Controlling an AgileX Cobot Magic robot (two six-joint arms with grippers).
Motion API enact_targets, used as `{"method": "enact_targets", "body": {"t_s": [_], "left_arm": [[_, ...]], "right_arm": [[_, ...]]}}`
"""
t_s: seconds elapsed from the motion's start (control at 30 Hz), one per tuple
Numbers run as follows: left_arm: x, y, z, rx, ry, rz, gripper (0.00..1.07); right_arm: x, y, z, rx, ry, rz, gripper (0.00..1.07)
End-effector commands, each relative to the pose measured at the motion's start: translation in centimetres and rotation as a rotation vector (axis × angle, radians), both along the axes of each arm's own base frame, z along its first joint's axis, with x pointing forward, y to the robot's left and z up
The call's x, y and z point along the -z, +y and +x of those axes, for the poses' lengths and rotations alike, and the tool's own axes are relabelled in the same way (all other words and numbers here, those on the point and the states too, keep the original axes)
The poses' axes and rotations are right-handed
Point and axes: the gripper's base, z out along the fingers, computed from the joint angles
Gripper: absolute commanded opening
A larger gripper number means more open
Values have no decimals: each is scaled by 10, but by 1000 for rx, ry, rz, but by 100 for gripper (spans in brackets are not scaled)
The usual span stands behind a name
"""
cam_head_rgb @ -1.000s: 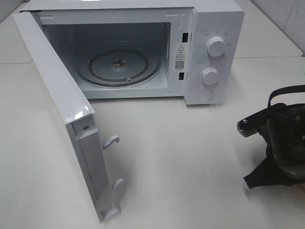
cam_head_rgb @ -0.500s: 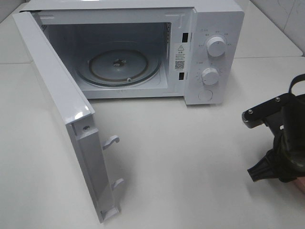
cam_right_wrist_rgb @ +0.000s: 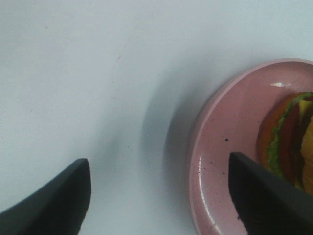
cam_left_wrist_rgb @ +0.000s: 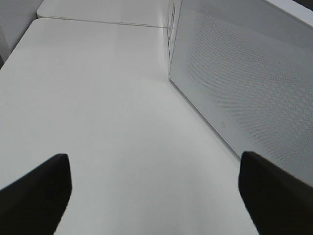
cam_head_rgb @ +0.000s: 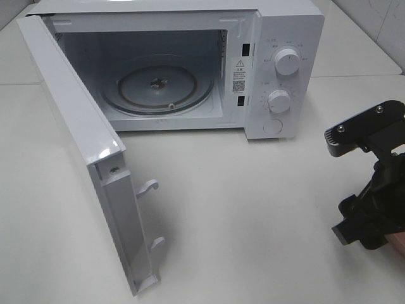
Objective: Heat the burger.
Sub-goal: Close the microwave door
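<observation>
Burger (cam_right_wrist_rgb: 288, 139) on pink plate (cam_right_wrist_rgb: 220, 161)

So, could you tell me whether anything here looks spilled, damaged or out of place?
Nothing stands out. The white microwave stands square with its door swung open and its glass turntable seated; the layered burger rests on the round pink plate, nothing spilled.

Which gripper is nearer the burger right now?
The right. The right gripper hangs open over the pink plate's edge, the burger just beyond one finger. The left gripper is open over bare table outside the microwave door; no burger in its view.
</observation>
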Motion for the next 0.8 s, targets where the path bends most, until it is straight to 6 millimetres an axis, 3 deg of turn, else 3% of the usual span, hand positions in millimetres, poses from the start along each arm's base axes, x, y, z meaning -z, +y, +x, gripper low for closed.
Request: {"method": "enact_targets", "body": {"t_s": [0.03,0.43,0.8], "left_arm": [[1,0,-1,4,1,-3,85],[1,0,-1,4,1,-3,85],[1,0,-1,4,1,-3,85]], "right_arm": [[-5,1,-5,-64,37,-2,76],[-2,8,-15,-148,140,49,76],[-36,-3,-32,-162,11,154,77]]}}
